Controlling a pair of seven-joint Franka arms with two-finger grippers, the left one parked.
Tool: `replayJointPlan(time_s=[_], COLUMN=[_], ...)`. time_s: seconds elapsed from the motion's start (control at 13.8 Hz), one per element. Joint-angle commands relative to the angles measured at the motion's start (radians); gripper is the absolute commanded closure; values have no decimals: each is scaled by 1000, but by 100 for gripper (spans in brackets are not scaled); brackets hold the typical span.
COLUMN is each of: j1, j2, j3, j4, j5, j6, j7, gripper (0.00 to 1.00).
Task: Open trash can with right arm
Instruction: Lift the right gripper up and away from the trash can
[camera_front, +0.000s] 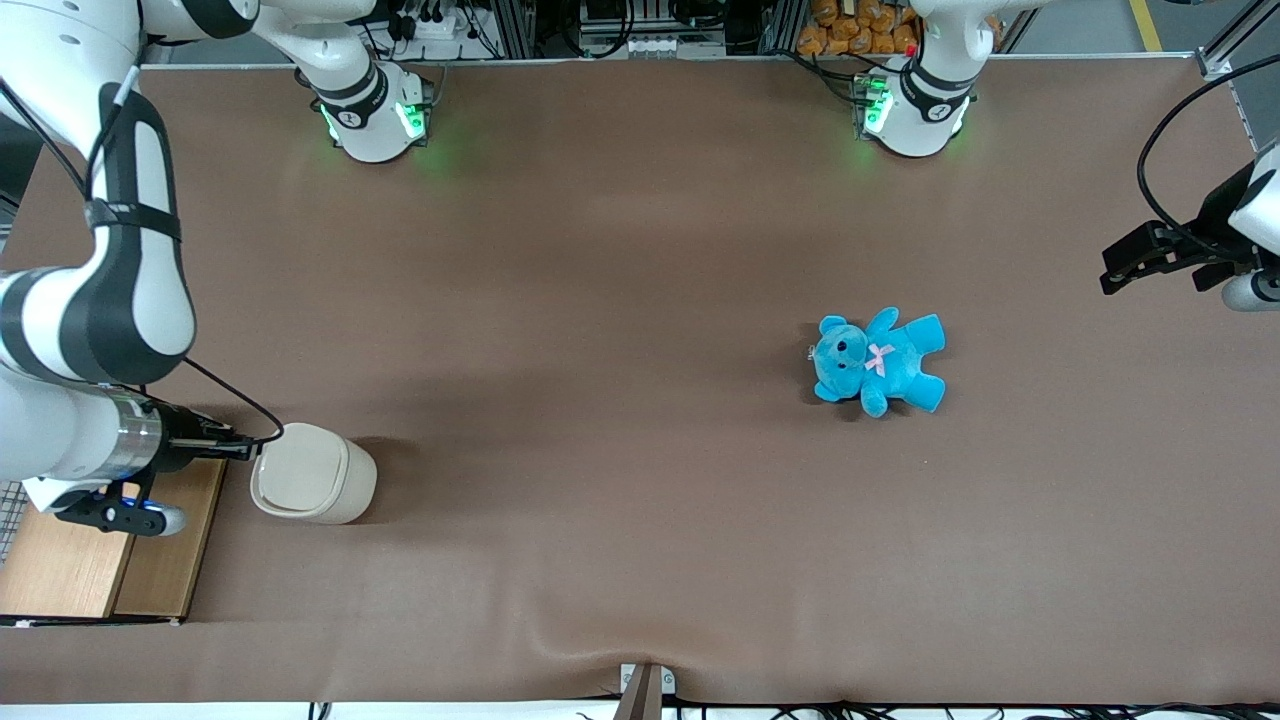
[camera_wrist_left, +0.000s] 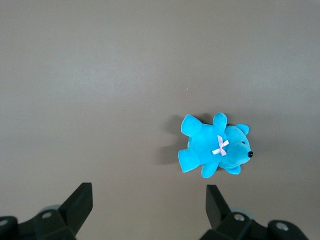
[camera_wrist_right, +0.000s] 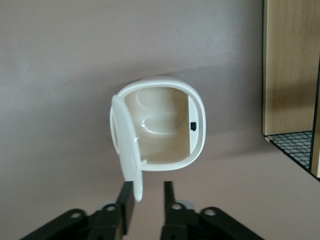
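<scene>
The cream-beige trash can (camera_front: 330, 478) stands toward the working arm's end of the table, next to a wooden box. In the right wrist view the trash can (camera_wrist_right: 198, 125) shows its hollow inside, and its pale lid (camera_wrist_right: 125, 145) is swung aside and stands on edge. My right gripper (camera_front: 250, 447) reaches in level at the can's top rim. The right gripper (camera_wrist_right: 148, 185) is open with a narrow gap. The lid's tip hangs in that gap, against one finger (camera_wrist_right: 127, 197), while the second finger stays apart from it.
A wooden box (camera_front: 90, 560) with wire mesh (camera_wrist_right: 296, 146) sits under my wrist, close beside the can. A blue teddy (camera_front: 880, 362) lies toward the parked arm's end of the brown table; the left wrist view also shows the teddy (camera_wrist_left: 215, 147).
</scene>
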Motion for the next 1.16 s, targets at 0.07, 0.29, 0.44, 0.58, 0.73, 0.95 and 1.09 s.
replayJointPlan(time_s=[0.07, 0.29, 0.44, 0.58, 0.73, 0.95, 1.09], j1=[-4, -13, -15, -31, -50, -77, -78], j2=[-51, -97, -157, -229, -277, -361, -448], j3=[-4, -17, -9, -11, -11, -12, -11], j4=[25, 25, 23, -6, -11, -81, -179], j5=[18, -11, -74, -60, -49, -49, -49], j6=[-33, -41, -70, -160, -176, -182, -173], j7=[13, 4, 1, -5, -56, -73, -71], gripper=[0, 0, 0, 0, 0, 0, 0])
